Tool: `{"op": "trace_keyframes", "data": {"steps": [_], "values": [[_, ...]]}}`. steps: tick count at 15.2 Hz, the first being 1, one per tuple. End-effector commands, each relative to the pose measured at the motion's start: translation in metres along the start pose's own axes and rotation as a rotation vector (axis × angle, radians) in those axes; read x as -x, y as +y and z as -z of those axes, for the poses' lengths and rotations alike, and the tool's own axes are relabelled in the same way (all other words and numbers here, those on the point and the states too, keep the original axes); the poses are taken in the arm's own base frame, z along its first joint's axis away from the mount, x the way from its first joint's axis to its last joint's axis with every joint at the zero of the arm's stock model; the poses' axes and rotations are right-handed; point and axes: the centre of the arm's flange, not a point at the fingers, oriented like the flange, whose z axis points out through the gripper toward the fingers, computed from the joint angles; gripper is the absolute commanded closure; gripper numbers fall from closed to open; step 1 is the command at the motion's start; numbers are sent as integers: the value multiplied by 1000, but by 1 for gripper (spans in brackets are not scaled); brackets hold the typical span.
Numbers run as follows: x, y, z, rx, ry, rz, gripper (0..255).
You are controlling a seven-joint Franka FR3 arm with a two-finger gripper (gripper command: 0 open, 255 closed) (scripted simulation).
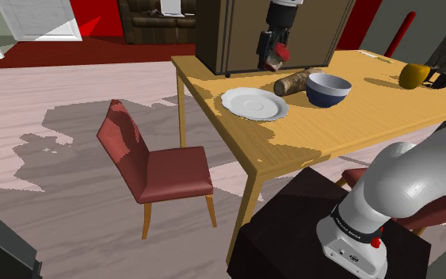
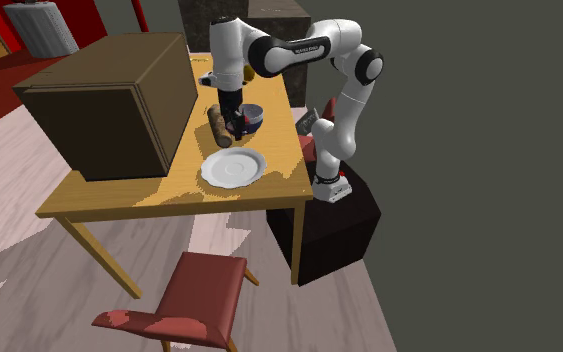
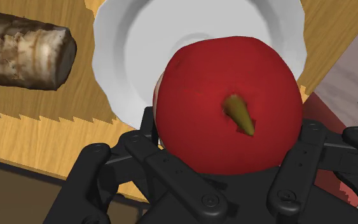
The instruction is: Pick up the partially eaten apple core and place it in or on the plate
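A red apple core (image 3: 228, 105) with a brown stem sits clasped between my black fingers, close to the wrist camera. In the shoulder view my gripper (image 1: 276, 57) hangs above the wooden table, shut on the red apple core (image 1: 279, 53), a little beyond the white plate (image 1: 253, 104). The white plate (image 3: 196, 38) lies right below the apple in the wrist view. Seen from the second exterior view, my gripper (image 2: 235, 124) hovers just above the far side of the white plate (image 2: 233, 167).
A brown bark-covered log (image 1: 295, 81) and a blue bowl (image 1: 328, 89) lie beside the plate. A big dark brown box (image 2: 109, 100) stands on the table (image 1: 356, 127). A yellow fruit (image 1: 413, 75) sits further off. A red chair (image 1: 154, 166) stands at the table's side.
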Motion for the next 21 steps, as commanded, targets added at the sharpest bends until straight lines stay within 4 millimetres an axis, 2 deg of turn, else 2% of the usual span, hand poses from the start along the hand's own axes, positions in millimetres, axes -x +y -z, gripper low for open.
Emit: {"op": "trace_keyframes", "data": {"steps": [1, 14, 21], "values": [[-2, -1, -10, 0, 1, 0, 255], [2, -2, -78, 0, 1, 0, 255], [2, -2, -78, 0, 1, 0, 255]]}}
